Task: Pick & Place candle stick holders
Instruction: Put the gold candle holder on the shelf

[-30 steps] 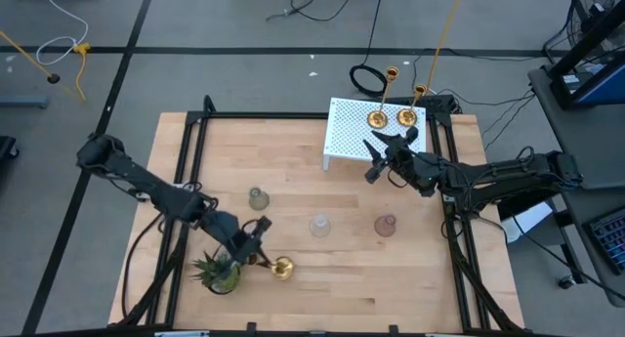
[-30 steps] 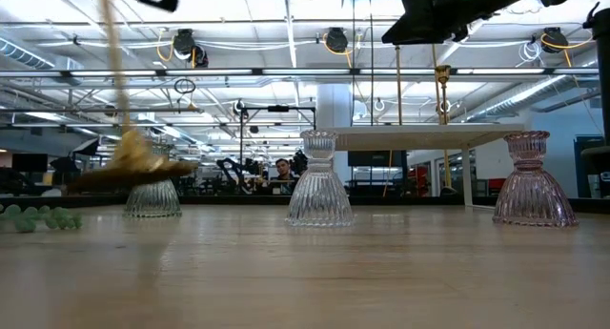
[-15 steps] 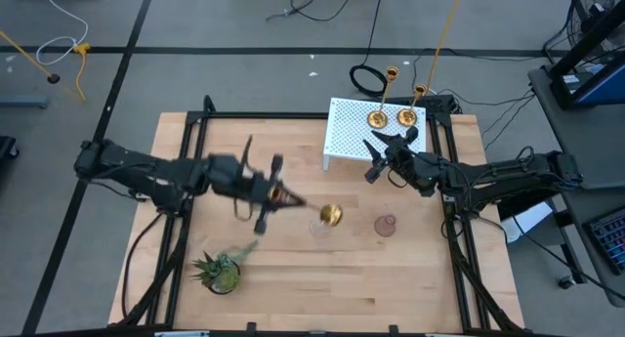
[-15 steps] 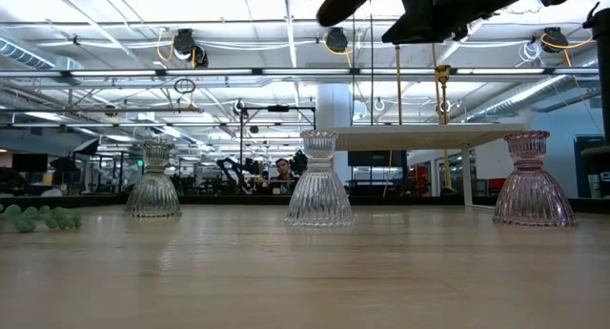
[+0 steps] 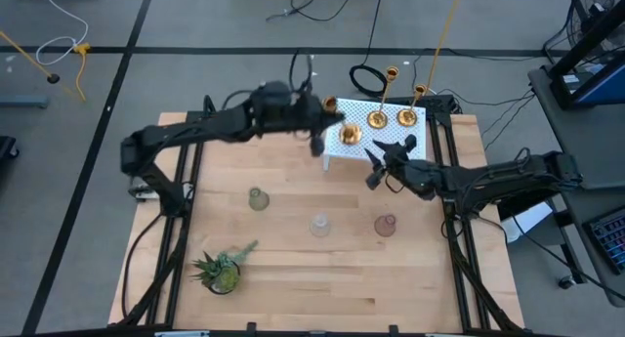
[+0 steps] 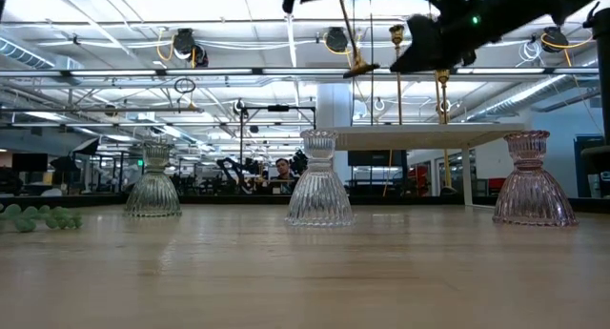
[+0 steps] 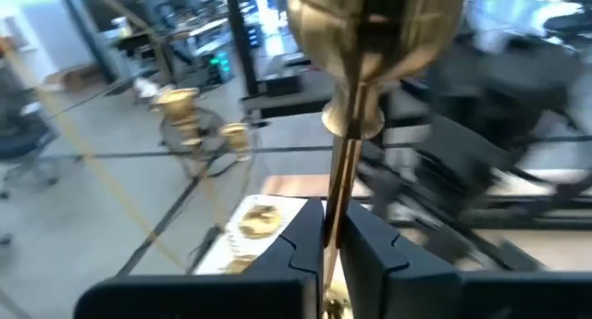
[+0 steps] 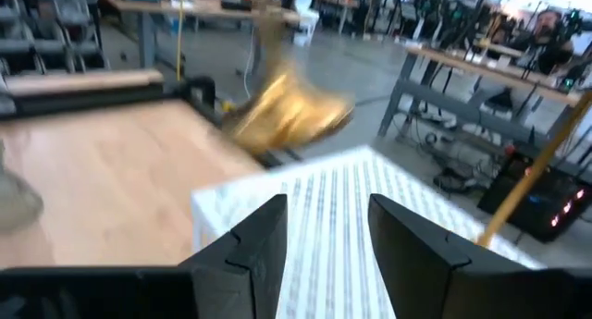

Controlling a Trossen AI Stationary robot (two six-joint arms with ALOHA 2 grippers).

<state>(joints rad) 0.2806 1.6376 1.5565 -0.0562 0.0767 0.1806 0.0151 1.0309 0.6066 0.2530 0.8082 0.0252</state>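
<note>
The left arm reaches across the far part of the pale wooden bench (image 5: pixel 293 269), its end effector (image 5: pixel 317 127) clamped on the thin stem of a shiny brass-gold candle stick holder (image 5: pixel 349 134) held above the near-left corner of the white perforated riser shelf (image 5: pixel 337 147). Two more brass-gold holders (image 5: pixel 379 116) stand on that shelf. The right arm stretches in from the right, its end effector (image 5: pixel 375 166) hovering just beside the shelf's front edge with fingers apart and nothing between them. A greenish-grey glass holder (image 5: pixel 258 199), a clear one (image 5: pixel 319 225) and a pinkish one (image 5: pixel 386 225) stand in a row mid-bench, near a spiky green potted plant (image 5: pixel 220 272)
</note>
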